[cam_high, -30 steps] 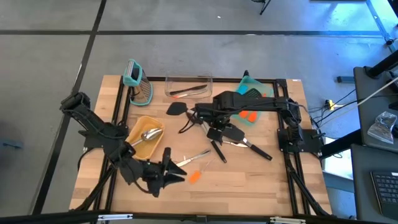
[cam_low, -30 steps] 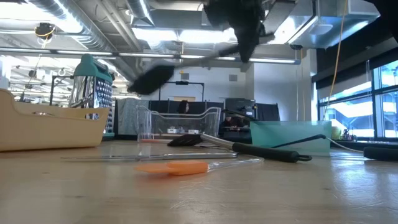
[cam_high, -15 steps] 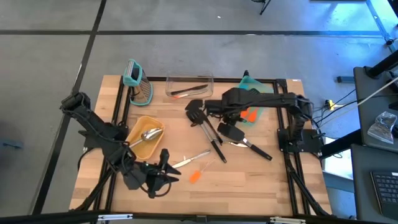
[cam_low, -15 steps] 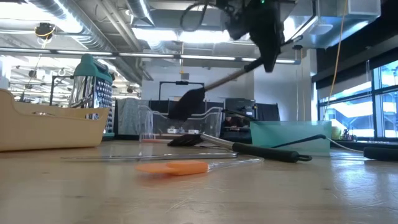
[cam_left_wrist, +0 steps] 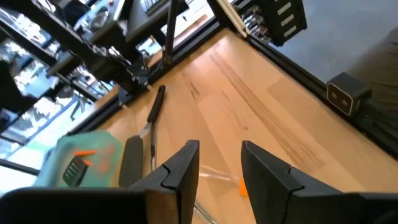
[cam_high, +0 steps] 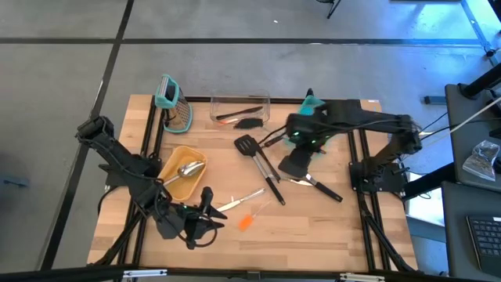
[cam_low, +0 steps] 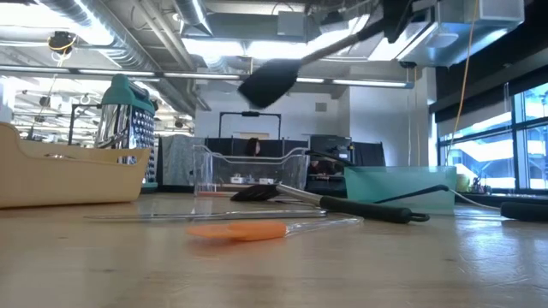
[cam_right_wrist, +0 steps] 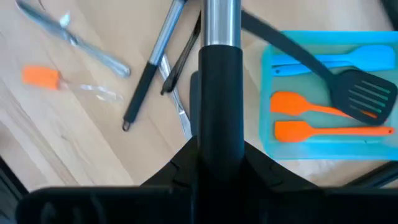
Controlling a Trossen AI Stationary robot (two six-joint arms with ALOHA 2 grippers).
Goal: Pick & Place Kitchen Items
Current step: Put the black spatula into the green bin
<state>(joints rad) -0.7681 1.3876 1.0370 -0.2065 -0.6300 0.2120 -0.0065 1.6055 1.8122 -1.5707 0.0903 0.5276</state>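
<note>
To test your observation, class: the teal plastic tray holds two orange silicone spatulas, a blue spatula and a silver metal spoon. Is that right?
Not quite. The fourth item in the teal plastic tray is a black slotted turner, not a silver spoon, as the right wrist view shows. The two orange silicone spatulas and blue spatula are there.

Two arms, left arm (cam_high: 125, 168) and right arm (cam_high: 368, 124), are being presented as matte black jointed segments with blocky housings. Thin dark cables are being carried along them. Each is being finished with flat black fingers (cam_left_wrist: 270, 171).
</note>
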